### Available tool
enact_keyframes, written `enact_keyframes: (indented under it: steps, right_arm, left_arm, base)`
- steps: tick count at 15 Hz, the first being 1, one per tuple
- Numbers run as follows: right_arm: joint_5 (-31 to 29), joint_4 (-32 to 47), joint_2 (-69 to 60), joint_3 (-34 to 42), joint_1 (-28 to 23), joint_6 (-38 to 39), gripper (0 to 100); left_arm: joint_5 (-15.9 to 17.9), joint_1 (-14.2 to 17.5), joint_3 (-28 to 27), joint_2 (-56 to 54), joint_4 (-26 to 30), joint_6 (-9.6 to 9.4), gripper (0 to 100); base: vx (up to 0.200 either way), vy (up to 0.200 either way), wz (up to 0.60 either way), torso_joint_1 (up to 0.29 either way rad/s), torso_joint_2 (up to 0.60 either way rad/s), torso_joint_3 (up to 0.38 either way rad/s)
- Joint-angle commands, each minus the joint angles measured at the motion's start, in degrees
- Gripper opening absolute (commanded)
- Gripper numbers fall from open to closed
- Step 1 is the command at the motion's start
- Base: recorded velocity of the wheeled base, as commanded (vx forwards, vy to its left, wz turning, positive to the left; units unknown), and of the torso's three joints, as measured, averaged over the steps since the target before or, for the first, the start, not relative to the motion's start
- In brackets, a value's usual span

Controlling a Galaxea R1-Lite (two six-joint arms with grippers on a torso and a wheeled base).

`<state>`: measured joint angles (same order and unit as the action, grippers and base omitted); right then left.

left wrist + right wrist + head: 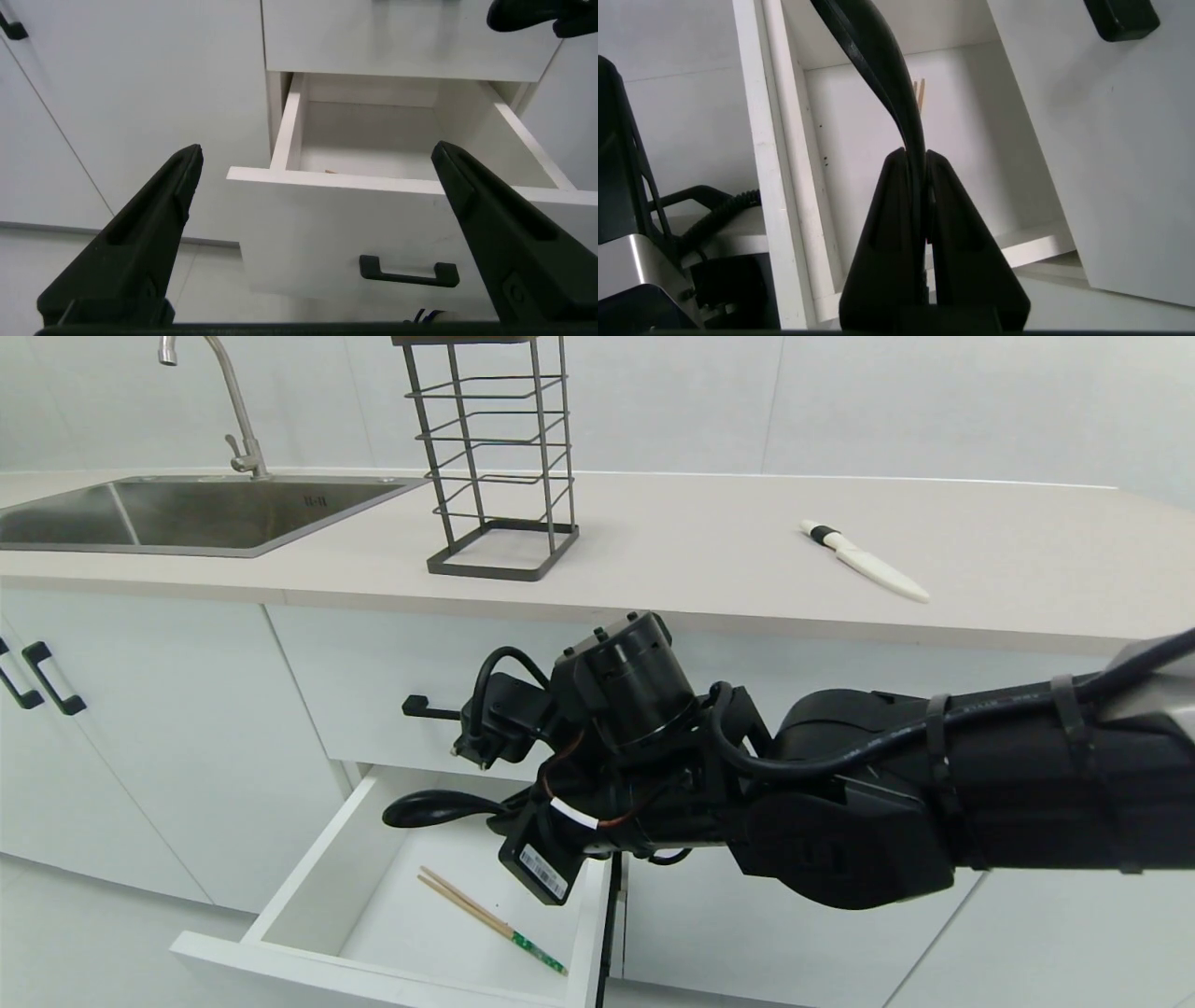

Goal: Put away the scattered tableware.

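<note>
Black spoon point(417, 809) hangs above the open drawer point(308, 887), its bowl over the drawer's back left corner. My right claw point(916, 173) is pinched tight on the thin handle, with no gap showing beside it. I judge the spoon light, stiff and hardly fragile. The handle looks smooth, though, and the bowl end could swing in so narrow a pinch, so a hold nearer the bowl would be steadier. A pair of chopsticks point(485, 919) lies inside the drawer toward its front. A white knife point(864, 560) lies on the counter above and right of the drawer. My left claw point(316, 154) is spread wide and empty, before the drawer's front panel.
</note>
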<state>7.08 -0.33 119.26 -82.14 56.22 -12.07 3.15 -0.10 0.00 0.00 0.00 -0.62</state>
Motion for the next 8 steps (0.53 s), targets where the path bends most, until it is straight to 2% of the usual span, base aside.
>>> enact_keyframes:
  steps: [1,8]
  right_arm:
    - [0.0,0.0,0.1,0.0,-0.1,-0.1,0]
    - [2.0,0.0,1.9,-2.4,-0.2,-0.6,0]
  left_arm:
    - [0.0,0.0,0.0,0.1,0.0,0.01,100]
    - [0.0,0.0,0.0,0.1,0.0,0.01,100]
  base:
    - [0.0,0.0,0.0,0.0,0.0,0.0]
    - [0.0,0.0,0.0,0.0,0.0,0.0]
